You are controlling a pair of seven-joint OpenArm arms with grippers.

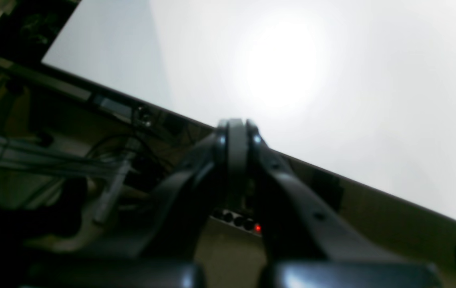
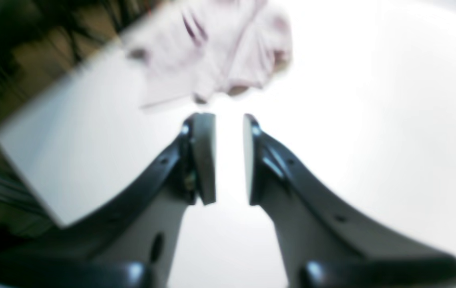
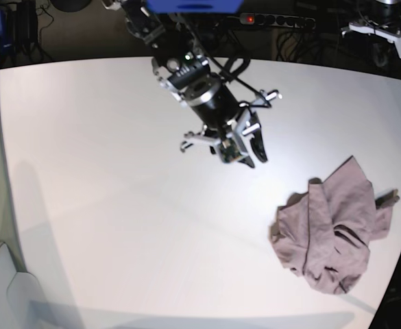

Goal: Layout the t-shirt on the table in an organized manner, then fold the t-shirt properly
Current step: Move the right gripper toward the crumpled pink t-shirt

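The t-shirt (image 3: 334,233) lies crumpled in a mauve heap near the right front edge of the white table (image 3: 118,171). My right gripper (image 3: 253,159) hangs above the table's middle, up and to the left of the heap and apart from it. In the right wrist view this gripper (image 2: 230,120) is open with nothing between its pads, and the blurred t-shirt (image 2: 219,52) lies ahead of it on the table (image 2: 372,120). In the left wrist view my left gripper (image 1: 236,124) is shut on nothing, over the table's edge (image 1: 332,80). The left arm shows at the top right in the base view.
A power strip (image 3: 269,20) with a red light lies on the floor beyond the table's far edge, with cables around it. My left gripper hangs at the top right. The t-shirt's sleeve reaches close to the table's right edge.
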